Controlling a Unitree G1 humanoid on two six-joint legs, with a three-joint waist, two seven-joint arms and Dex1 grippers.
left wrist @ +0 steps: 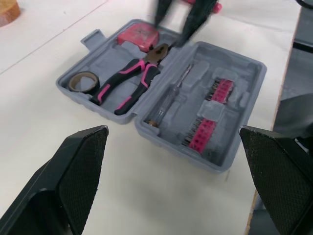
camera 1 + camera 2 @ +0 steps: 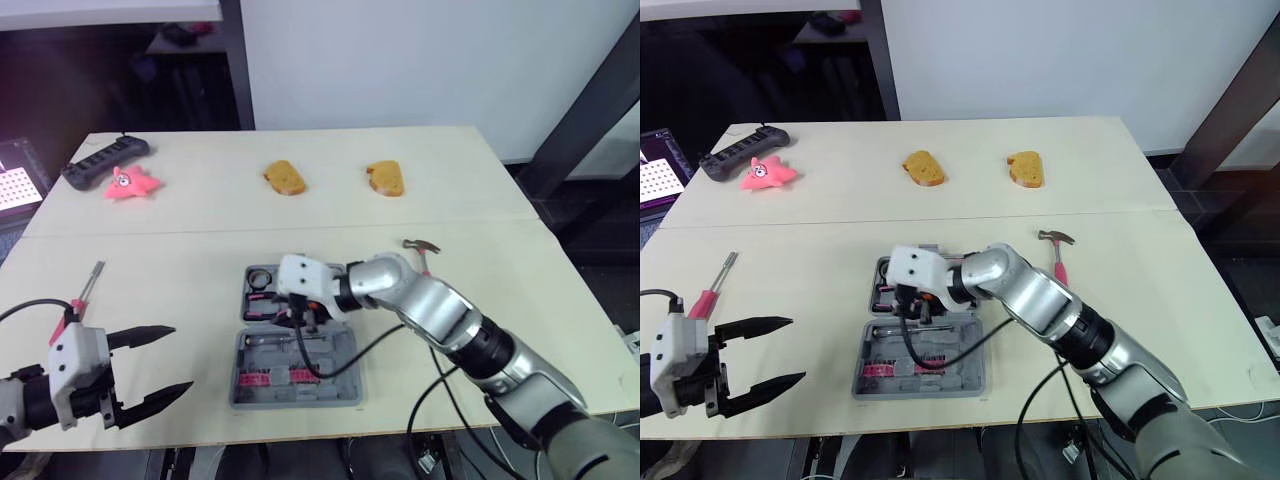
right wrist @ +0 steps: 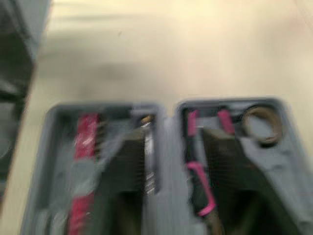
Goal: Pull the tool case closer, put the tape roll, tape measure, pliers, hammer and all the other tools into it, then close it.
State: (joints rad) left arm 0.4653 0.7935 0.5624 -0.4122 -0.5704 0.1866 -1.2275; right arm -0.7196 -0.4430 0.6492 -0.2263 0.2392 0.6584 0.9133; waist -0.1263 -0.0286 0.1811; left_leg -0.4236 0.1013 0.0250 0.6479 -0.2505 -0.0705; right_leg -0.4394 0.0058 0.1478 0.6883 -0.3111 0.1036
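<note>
Your pale plywood desk (image 2: 200, 240) carries the grey moulded-plastic tool case (image 2: 300, 398), lying open near the front edge, with the hammer (image 2: 1058, 255) on bare wood to its right. One half holds the pink-handled pliers (image 1: 128, 84), pink tape measure (image 1: 138, 34) and tape roll (image 1: 82, 81). The right gripper (image 1: 171, 30) hangs over them partly open and closing, and the left gripper (image 2: 180, 359) is spread and empty, well to the case's left.

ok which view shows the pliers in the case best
Left wrist view: the pliers lie in plain sight, jaws to handles, in the tool case. In both eye views the right gripper hides much of them. The right wrist view catches parts of the pink handles.
</note>
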